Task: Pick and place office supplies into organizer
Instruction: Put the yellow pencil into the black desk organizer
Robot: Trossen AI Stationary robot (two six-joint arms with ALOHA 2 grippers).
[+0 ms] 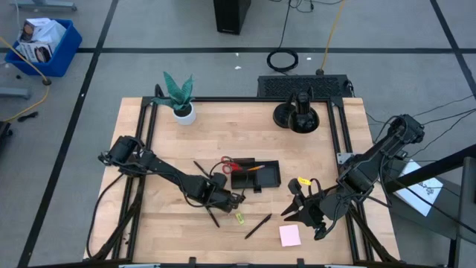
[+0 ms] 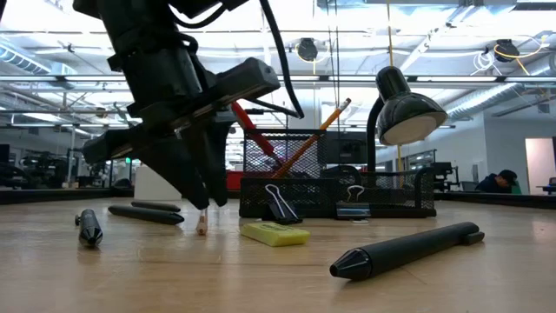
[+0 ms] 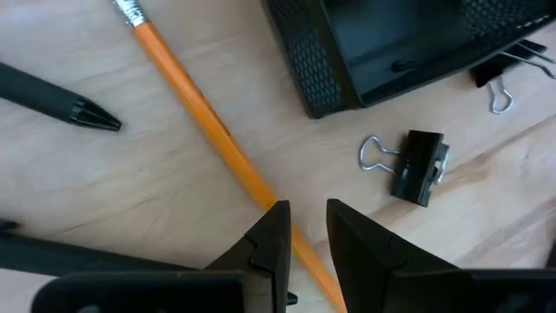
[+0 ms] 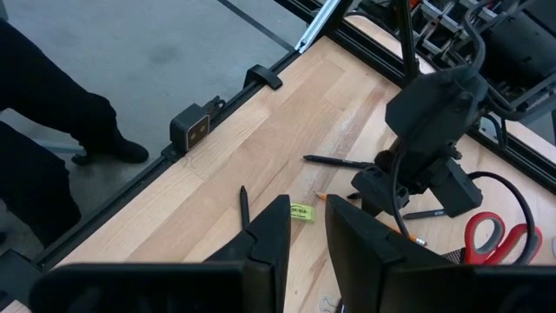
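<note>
- Straddling the pencil [image 3: 195,113], the left claw [image 3: 306,228] is held slightly parted, gripping nothing.
- Fingers should be lowered squarely before closing.
- The pencil lies beside the organizer [image 1: 254,176], mid-surface.
- The right claw [image 4: 304,228] waits, slightly parted, empty.

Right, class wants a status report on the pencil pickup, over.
Left gripper down, slightly open astride orange pencil beside organizer. Right gripper open, waiting near pink pad. Binder clip close by.
</note>
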